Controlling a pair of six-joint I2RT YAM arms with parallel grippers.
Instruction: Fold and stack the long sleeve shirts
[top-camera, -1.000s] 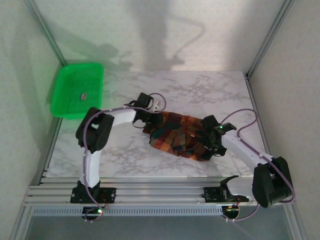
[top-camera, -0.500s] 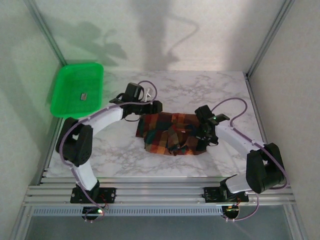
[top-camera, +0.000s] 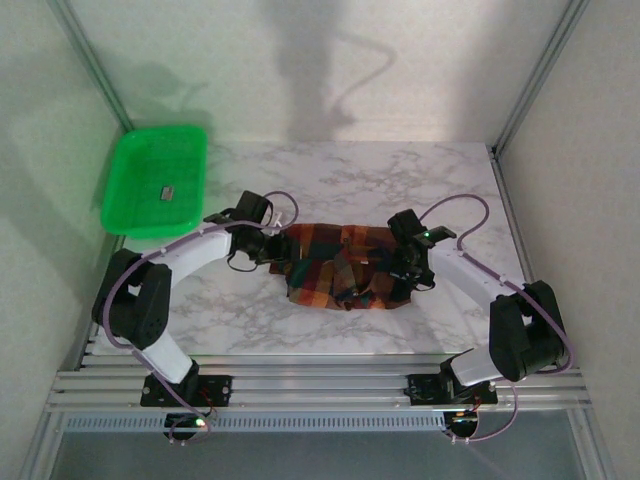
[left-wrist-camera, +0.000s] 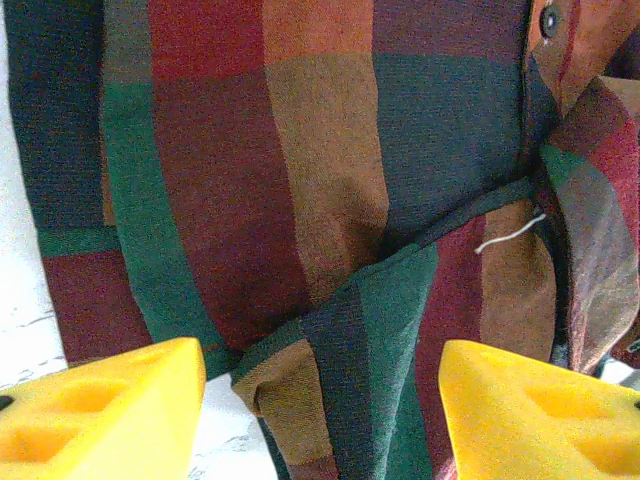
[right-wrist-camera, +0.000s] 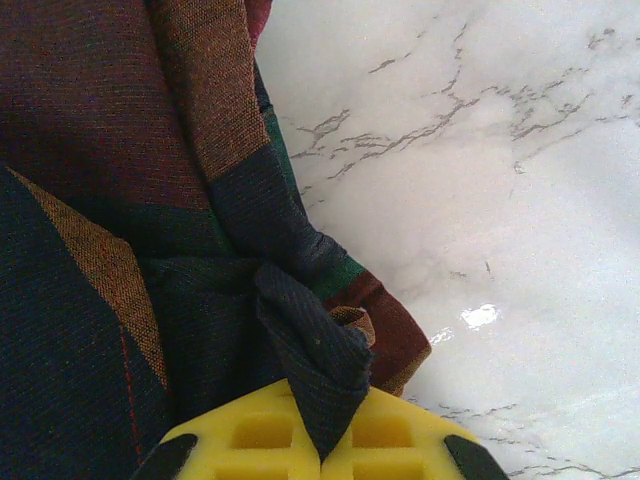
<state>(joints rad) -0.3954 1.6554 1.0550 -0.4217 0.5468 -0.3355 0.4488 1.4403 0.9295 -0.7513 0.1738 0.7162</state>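
The plaid shirt (top-camera: 345, 265) lies bunched in a rumpled heap on the marble table (top-camera: 420, 175), and both arms are working it from either end. At the shirt's left edge, the left gripper (top-camera: 275, 248) is right at the cloth with its jaws spread apart. The left wrist camera confirms it: that gripper (left-wrist-camera: 320, 410) has its two yellow fingers (left-wrist-camera: 100, 410) standing wide to either side of a green-and-navy fold of the shirt (left-wrist-camera: 300, 180), with nothing pinched between them. A dark button (left-wrist-camera: 548, 20) shows at the far corner of that cloth, and a loose white thread (left-wrist-camera: 510, 235) lies across a seam. Over at the shirt's right edge, the right gripper (top-camera: 400, 275) is down on the fabric. Its own camera gives the close look: the right gripper (right-wrist-camera: 320, 435) is clenched, a twisted navy tuck of the shirt (right-wrist-camera: 120, 200) nipped between the yellow pads, bare marble (right-wrist-camera: 480, 150) just beside the hem. Well off to the shirt's far left sits the green tray (top-camera: 155, 180), with a small dark item (top-camera: 167, 192) inside it.
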